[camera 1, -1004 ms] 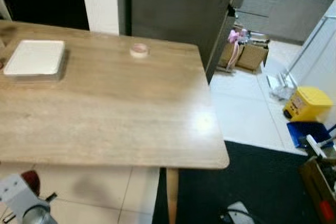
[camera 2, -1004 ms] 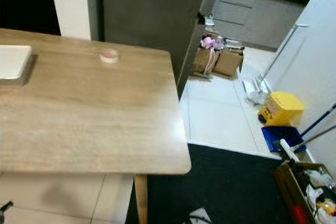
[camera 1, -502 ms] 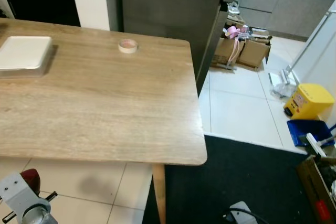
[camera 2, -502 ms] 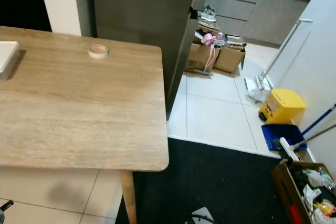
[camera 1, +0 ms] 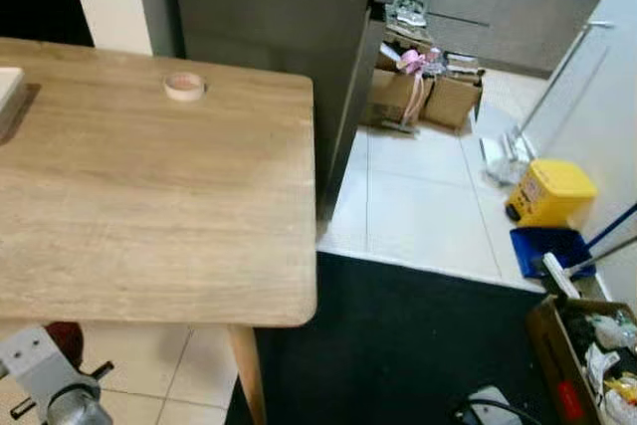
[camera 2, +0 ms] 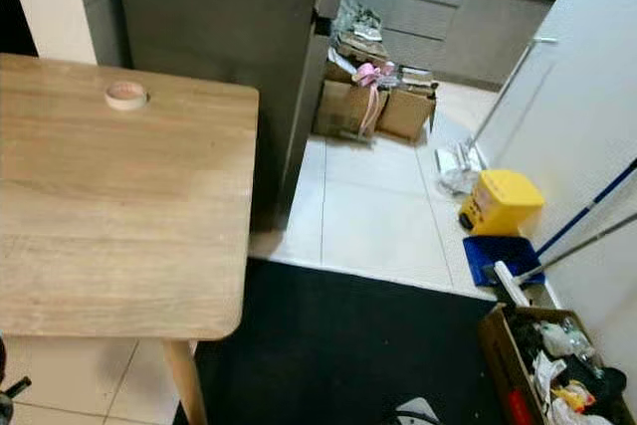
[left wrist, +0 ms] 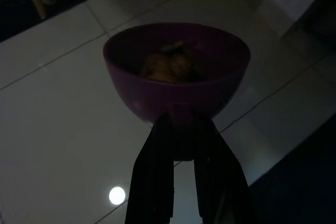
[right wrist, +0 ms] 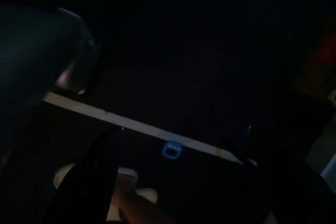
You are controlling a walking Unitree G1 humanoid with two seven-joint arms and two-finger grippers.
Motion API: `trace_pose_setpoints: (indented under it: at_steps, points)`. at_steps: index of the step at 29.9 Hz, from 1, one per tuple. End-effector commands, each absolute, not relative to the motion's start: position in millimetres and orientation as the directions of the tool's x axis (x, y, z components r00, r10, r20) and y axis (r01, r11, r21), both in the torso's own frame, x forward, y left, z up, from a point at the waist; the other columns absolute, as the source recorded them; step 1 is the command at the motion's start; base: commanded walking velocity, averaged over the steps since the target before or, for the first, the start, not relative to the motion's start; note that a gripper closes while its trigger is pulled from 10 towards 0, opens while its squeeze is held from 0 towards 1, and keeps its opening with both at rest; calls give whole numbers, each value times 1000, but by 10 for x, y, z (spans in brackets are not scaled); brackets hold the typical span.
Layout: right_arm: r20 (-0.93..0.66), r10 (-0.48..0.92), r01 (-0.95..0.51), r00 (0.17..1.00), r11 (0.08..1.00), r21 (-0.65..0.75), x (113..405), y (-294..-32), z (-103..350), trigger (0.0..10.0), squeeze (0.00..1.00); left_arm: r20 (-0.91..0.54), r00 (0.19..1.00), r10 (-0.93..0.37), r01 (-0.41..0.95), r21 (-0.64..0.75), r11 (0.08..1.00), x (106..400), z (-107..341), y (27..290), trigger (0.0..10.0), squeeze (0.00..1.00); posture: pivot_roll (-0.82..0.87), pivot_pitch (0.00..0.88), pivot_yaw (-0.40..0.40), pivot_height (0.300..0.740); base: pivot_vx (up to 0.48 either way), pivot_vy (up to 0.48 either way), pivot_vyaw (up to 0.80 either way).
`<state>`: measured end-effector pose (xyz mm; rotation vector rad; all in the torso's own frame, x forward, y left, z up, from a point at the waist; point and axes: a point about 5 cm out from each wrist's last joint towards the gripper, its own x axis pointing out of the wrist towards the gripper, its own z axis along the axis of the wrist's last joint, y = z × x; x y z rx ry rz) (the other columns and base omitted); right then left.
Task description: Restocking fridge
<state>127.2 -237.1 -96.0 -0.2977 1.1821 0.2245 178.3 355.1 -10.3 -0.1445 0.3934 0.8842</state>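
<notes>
Below the table (camera 1: pixel 149 206), left fingers (left wrist: pixel 152 182) clamp a purple bowl (left wrist: pixel 176 72) — right fingers' state unreadable, no legible writing

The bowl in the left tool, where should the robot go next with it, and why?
Probably keep walking right, around the table corner toward the grey fridge. The left tool is shut on the handle of a purple bowl with food in it, held low over the tiled floor, and the fridge door looks closed, so it likely needs to get close first.
</notes>
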Motion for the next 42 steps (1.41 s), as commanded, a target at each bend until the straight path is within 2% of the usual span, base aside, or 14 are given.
trace_pose_setpoints:
  at_steps: [1,6,11,22,26,29,35,39,42]
  points:
    - [-935,0,-303,354,946,-115,1216,-2451,-957,10000,0,-405,567,718,-772,43,634,1764,-140,3514,10000,0,97,11,-105,740,0,-480,0]
    - [-936,7,-309,351,945,-109,1207,-2421,-968,10000,0,-405,570,715,-770,40,636,1776,-140,3505,10000,0,96,9,-105,740,0,-480,0]
    - [-932,37,-324,359,942,-88,1284,-2225,-994,10000,0,-408,572,711,-769,34,638,1794,-144,3487,10000,0,93,4,-107,740,0,-480,0]
    - [-930,46,-329,364,941,-82,1334,-2160,-993,10000,0,-409,583,702,-764,18,645,1831,-143,3458,10000,0,90,2,-105,740,0,-466,0]
    - [-932,49,-332,359,940,-78,1321,-2147,-999,10000,0,-404,654,639,-701,-5,714,1955,-132,3357,10000,0,90,4,-105,740,0,0,0]
    - [-932,50,-333,358,940,-78,1320,-2144,-1001,10000,0,-403,669,624,-687,-15,727,1980,-130,3336,10000,0,90,6,-106,740,0,0,0]
    - [-934,49,-335,354,939,-78,1308,-2144,-1005,10000,0,-371,761,532,-578,-15,816,2126,-82,3227,10000,0,90,6,-106,740,0,0,0]
    - [-934,52,-339,355,938,-76,1324,-2114,-1006,10000,0,-357,784,508,-551,-25,834,2170,-58,3206,10000,0,90,6,-106,740,0,0,0]
    - [-932,56,-343,358,936,-75,1352,-2079,-1004,10000,0,-311,870,383,-425,-77,902,2309,5,3087,10000,0,90,6,-106,740,0,0,0]
